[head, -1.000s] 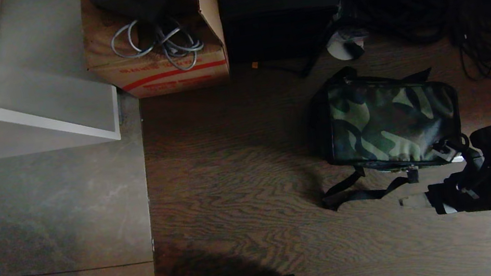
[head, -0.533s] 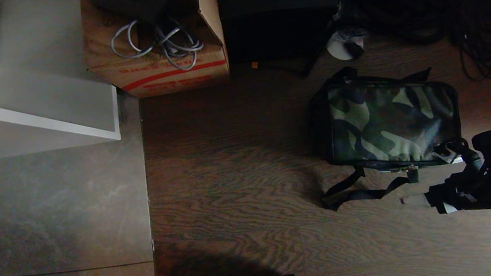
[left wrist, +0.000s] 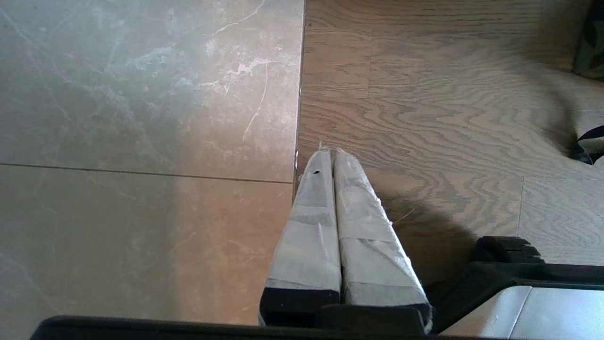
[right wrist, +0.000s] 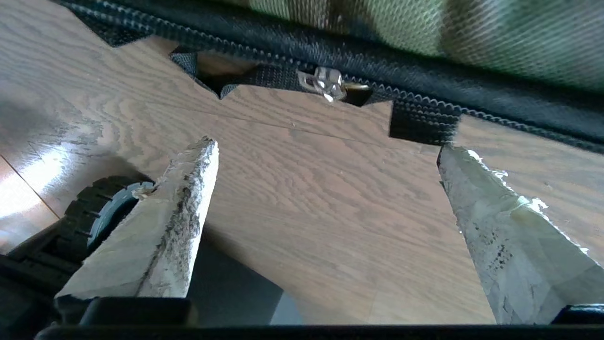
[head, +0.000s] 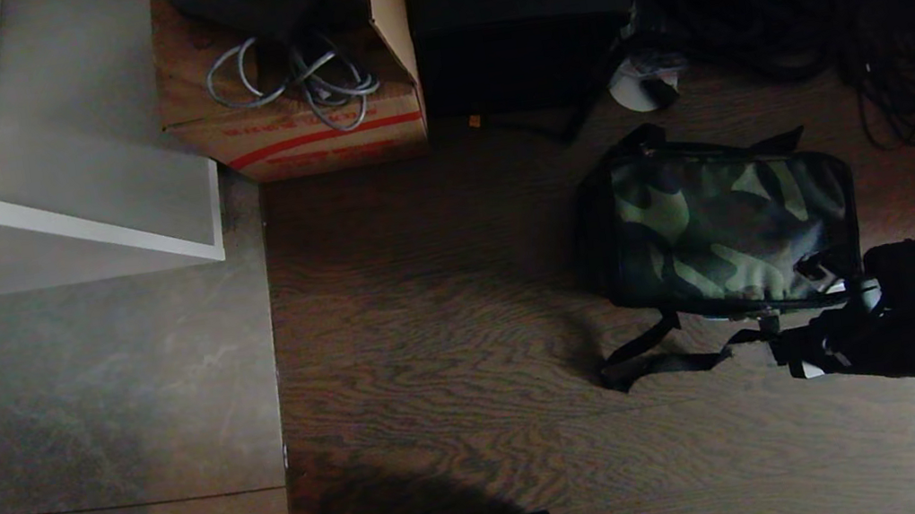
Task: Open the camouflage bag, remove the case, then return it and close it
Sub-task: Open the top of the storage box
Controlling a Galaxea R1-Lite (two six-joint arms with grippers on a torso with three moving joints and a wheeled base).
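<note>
Hiding the camouflage bag [head: 726, 230]'s near corner, right end effector [right wrist: 325, 146] gapes.

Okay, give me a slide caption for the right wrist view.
Right pincer, open, faces the silver zipper pull on the green-and-black camouflage fabric bag.

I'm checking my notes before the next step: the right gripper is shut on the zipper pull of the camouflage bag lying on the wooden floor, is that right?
Not quite. The right gripper is open and holds nothing: in the right wrist view its fingers stand wide apart, short of the zipper pull, with bare wooden floor between them. The rest stands: the camouflage bag lies on the wooden floor.
</note>
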